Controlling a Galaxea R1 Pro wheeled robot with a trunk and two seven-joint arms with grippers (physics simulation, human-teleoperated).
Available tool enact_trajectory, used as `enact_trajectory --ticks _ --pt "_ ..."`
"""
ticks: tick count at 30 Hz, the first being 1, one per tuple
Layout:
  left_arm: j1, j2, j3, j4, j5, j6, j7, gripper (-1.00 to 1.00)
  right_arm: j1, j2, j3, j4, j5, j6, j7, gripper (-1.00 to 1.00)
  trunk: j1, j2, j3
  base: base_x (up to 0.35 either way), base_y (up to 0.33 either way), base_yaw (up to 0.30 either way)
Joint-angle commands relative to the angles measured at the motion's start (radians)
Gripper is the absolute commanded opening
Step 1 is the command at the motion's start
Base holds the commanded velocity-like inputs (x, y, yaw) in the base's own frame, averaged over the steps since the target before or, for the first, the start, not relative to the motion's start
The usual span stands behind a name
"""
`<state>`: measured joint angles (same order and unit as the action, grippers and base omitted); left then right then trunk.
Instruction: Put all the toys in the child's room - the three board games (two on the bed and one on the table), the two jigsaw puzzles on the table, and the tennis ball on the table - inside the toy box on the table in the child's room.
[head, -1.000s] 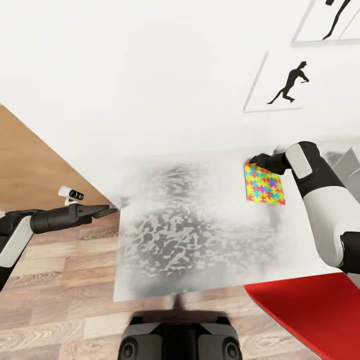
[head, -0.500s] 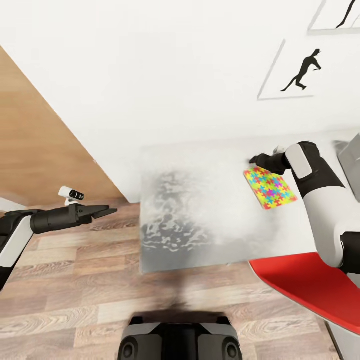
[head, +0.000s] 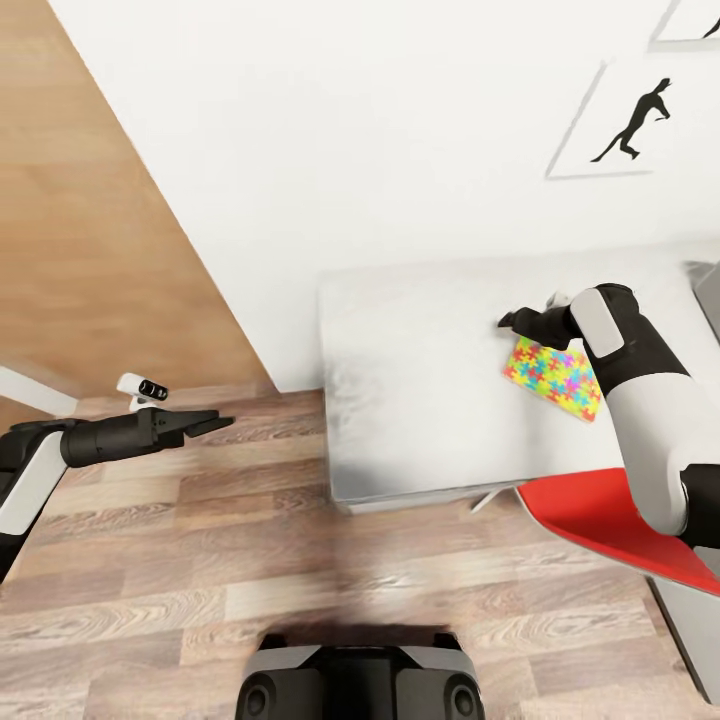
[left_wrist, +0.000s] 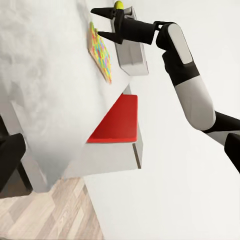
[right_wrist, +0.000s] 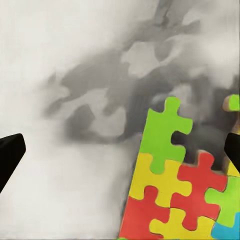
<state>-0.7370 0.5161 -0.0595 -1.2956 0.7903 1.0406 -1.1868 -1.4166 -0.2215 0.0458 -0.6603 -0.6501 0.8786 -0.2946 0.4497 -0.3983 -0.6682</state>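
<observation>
From the head view, a pale, matte table (head: 420, 400) with a squared edge stands against a plain white wall, over wood-grain plank flooring. One jigsaw puzzle (head: 553, 377), a flat, tilted square of bright interlocking pieces, lies on the table near its right side. The right gripper (head: 512, 321) reaches over the puzzle's upper corner, dark and glossy; I cannot tell here whether it touches. The left gripper (head: 215, 424) hangs over the floor well apart from the table, its fingers wide apart, holding nothing. A smooth red chair seat (head: 610, 520) juts in beside the table. Two black silhouette pictures hang on the wall.

In the left wrist view, the right gripper (left_wrist: 102, 22) shows its two pointed fingers spread apart, empty, just beside the puzzle (left_wrist: 100, 50). One yellow-green tennis ball (left_wrist: 119, 4) peeks beyond it, by a grey box-shaped container (left_wrist: 132, 57).

In the right wrist view, the puzzle (right_wrist: 180, 175) shows green, yellow, red and blue lobed pieces on the mottled grey surface, between two widely parted black fingertips (right_wrist: 10, 155).
</observation>
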Motion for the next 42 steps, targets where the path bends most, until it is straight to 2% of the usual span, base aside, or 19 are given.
enact_trajectory --ticks 1,9,42 --pt "-0.001 0.001 -0.002 0.0 0.003 0.006 -0.002 1.0 -0.001 -0.001 0.005 -0.001 -0.011 0.002 -0.009 1.0 0.0 -0.002 -0.001 -0.16 0.251 0.0" --pt "-0.001 0.001 -0.002 0.001 0.003 0.006 -0.002 1.0 -0.001 -0.001 0.005 -0.001 -0.012 0.002 -0.009 1.0 0.0 -0.002 -0.001 -0.137 0.225 0.0" --pt "-0.001 0.001 -0.002 0.0 0.003 0.006 -0.002 1.0 -0.001 -0.002 0.004 -0.001 -0.012 0.002 -0.009 1.0 0.0 -0.002 -0.001 -0.056 0.119 0.0"
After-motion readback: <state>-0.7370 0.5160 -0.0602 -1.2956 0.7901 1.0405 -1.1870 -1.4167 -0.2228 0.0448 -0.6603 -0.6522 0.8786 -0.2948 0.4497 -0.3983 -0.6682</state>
